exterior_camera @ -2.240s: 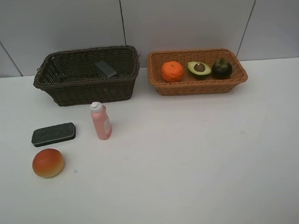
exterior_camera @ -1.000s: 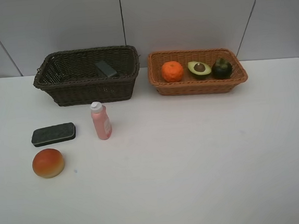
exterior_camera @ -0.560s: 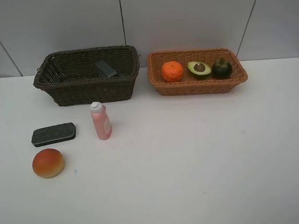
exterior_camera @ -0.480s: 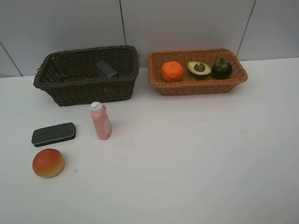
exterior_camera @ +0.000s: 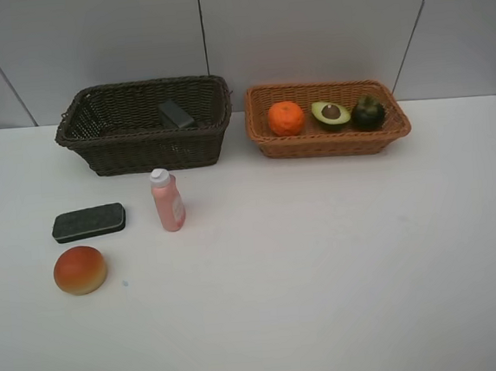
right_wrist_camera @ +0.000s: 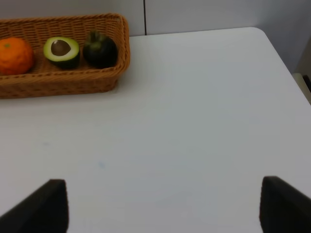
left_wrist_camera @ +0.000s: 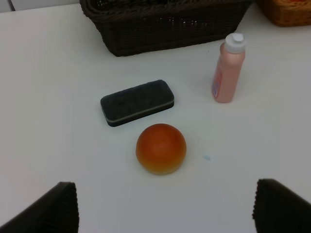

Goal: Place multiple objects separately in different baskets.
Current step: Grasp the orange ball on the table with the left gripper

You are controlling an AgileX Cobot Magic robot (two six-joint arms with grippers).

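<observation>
Text check: the only print in view was a small label [left_wrist_camera: 215, 89] on the pink bottle [exterior_camera: 168, 201], with reddish marks too small to read. No writing could be made out on anything else.

Loose items, all on the left part of the white surface [exterior_camera: 324, 266]:
- dark eraser block [exterior_camera: 89, 223] lay flat, furthest left.
- orange-brown round bread bun sat just in front of the eraser, near it but apart.
- pink bottle stood upright with its white cap [exterior_camera: 159, 177] on, right of the eraser and in front of the dark basket, not touching either.

Containers, along the back by the wall [exterior_camera: 303, 24]:
- dark brown basket [exterior_camera: 154, 150], the deeper one, on the left. One dark grey item [exterior_camera: 176, 114] was inside, tilted near the back wall of the basket. Could not tell what it was.
- light orange-tan basket [exterior_camera: 323, 144], the shallower one, just right of it with a small gap between. It held a row of three: orange [exterior_camera: 286, 118], halved avocado [exterior_camera: 330, 114] cut face up with the pit showing, mangosteen [exterior_camera: 368, 112] at the right end. Avocado and mangosteen looked close to touching.

End effectors:
- left end effector [left_wrist_camera: 165, 211] was spread wide and held nothing. It hung over the surface on the near side of the orange-brown bread bun, with eraser and bottle beyond.
- right end effector [right_wrist_camera: 165, 206] was also spread wide and held nothing. It was over bare surface, well apart from the light basket.
</observation>
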